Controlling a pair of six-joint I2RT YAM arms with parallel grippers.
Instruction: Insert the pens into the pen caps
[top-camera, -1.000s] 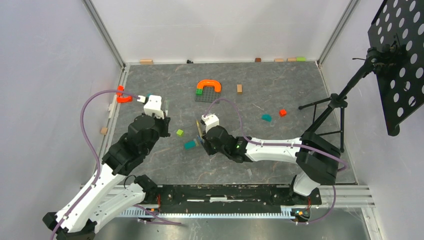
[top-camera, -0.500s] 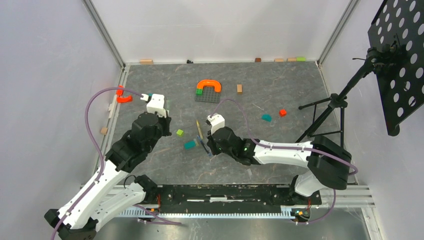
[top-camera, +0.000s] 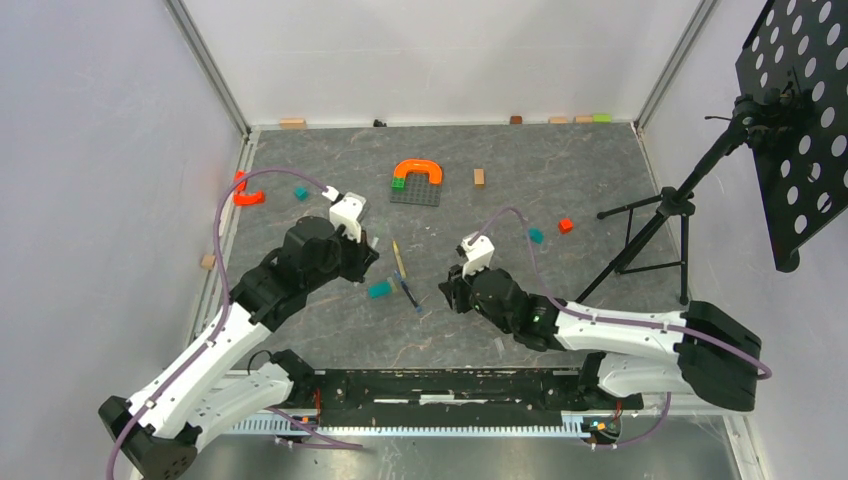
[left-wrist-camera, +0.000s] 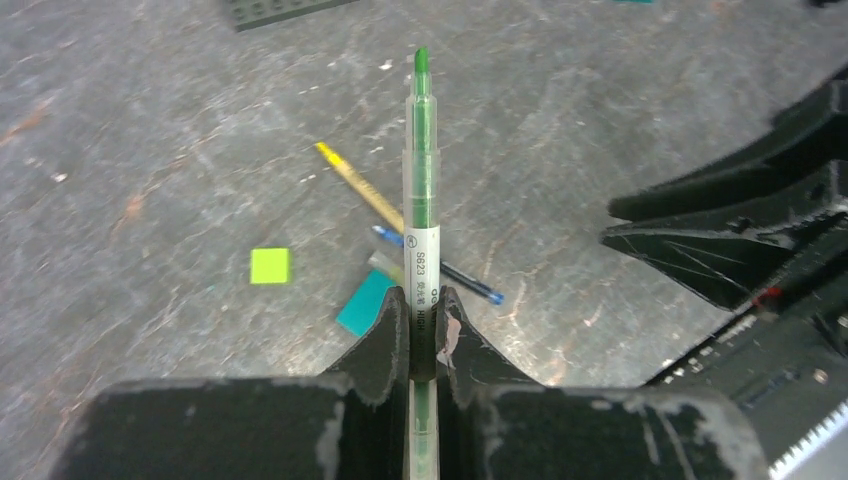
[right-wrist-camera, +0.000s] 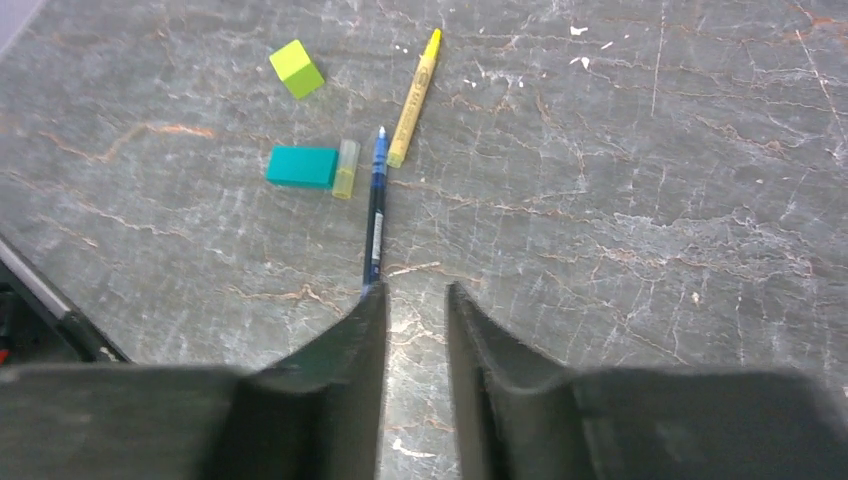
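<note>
Gripper on left (left-wrist-camera: 422, 306) clamps green pen (left-wrist-camera: 421, 190); right gripper (right-wrist-camera: 415, 296) stands narrowly parted, empty.

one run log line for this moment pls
left gripper: shut on green pen | right gripper: open, empty | blue pen, yellow pen: lying on table ahead of right gripper

Blue pen (right-wrist-camera: 375, 215) beside yellow pen (right-wrist-camera: 414, 97)

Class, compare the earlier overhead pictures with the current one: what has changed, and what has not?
The right gripper opened and drew back to the right, leaving the yellow pen and blue pen on the table. The left gripper, still shut on the green pen, swung right toward them. The teal block stayed put.
</note>
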